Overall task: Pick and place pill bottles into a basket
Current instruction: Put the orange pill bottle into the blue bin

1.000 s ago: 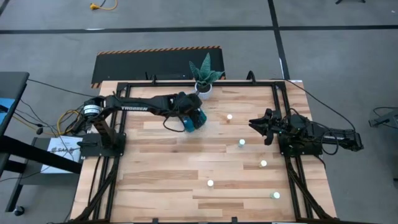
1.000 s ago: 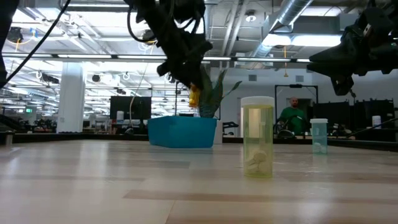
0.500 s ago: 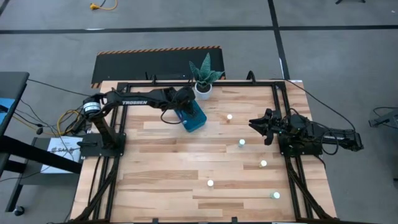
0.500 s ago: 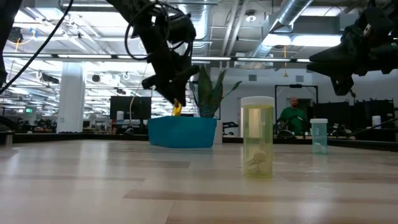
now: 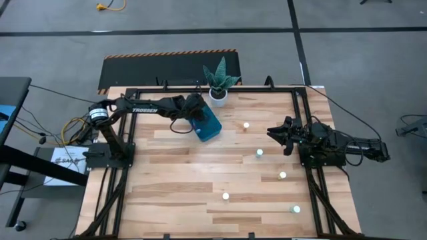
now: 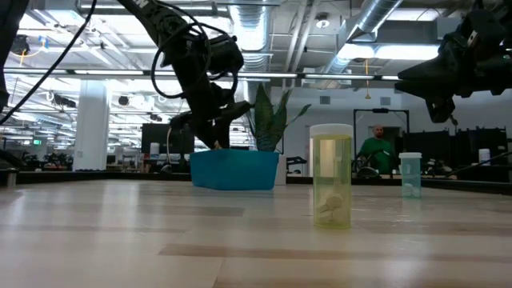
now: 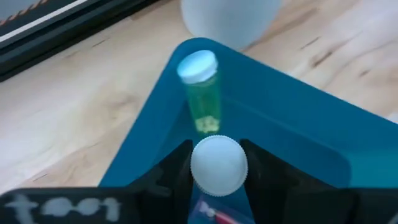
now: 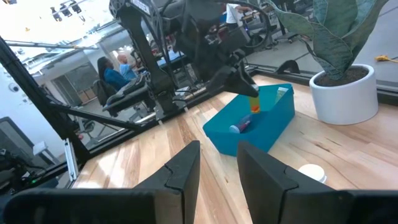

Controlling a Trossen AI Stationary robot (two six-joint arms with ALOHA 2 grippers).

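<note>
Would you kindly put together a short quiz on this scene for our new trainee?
1. True or false: the left gripper is above the basket.
2. How many pill bottles stand loose on the table in the high view? A three, B five, C eight.
3. Fill in: the left gripper's fingers clamp a white-capped ____.
Key: 1 true; 2 B; 3 bottle.

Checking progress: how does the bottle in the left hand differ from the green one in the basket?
The held bottle is orange, gripped by the left hand over the basket; the green bottle rests free inside a corner. Both have white caps.
</note>
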